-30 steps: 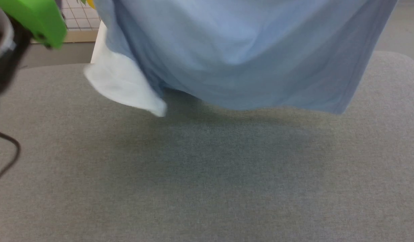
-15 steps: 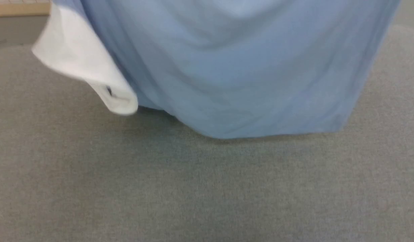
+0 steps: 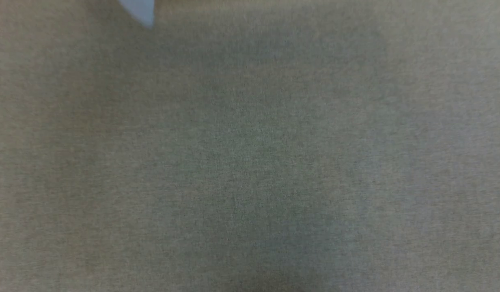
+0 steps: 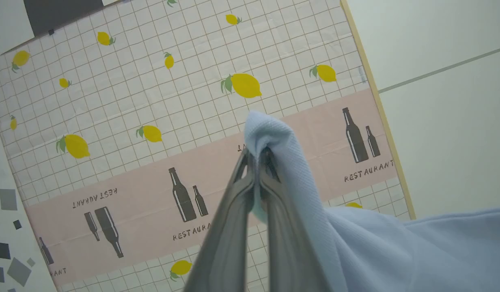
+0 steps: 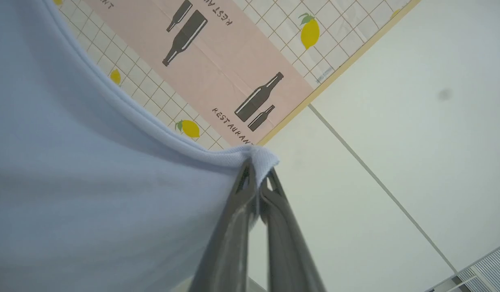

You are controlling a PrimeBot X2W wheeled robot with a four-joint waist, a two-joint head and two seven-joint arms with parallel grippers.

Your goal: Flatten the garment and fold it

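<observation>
The garment (image 4: 396,247) is light blue soft cloth held up in the air. My left gripper (image 4: 256,156) is shut on a bunched corner of it, and the cloth drapes away to the lower right of the left wrist view. My right gripper (image 5: 256,172) is shut on another corner of the garment (image 5: 91,194), whose hemmed edge runs off to the upper left. In the head view just a small pale blue tip of the garment (image 3: 139,10) hangs at the top edge above the grey fabric surface (image 3: 250,162).
Behind the raised grippers hangs a wall panel (image 4: 152,101) printed with lemons, bottles and the word RESTAURANT, edged by a wooden strip. Plain white wall (image 5: 396,121) lies beside it. The grey surface spreads across the head view.
The blue cloth that hung across the top of the head view has risen almost out of it, leaving a small tip; the picture has also shifted, so the camera moved.
</observation>
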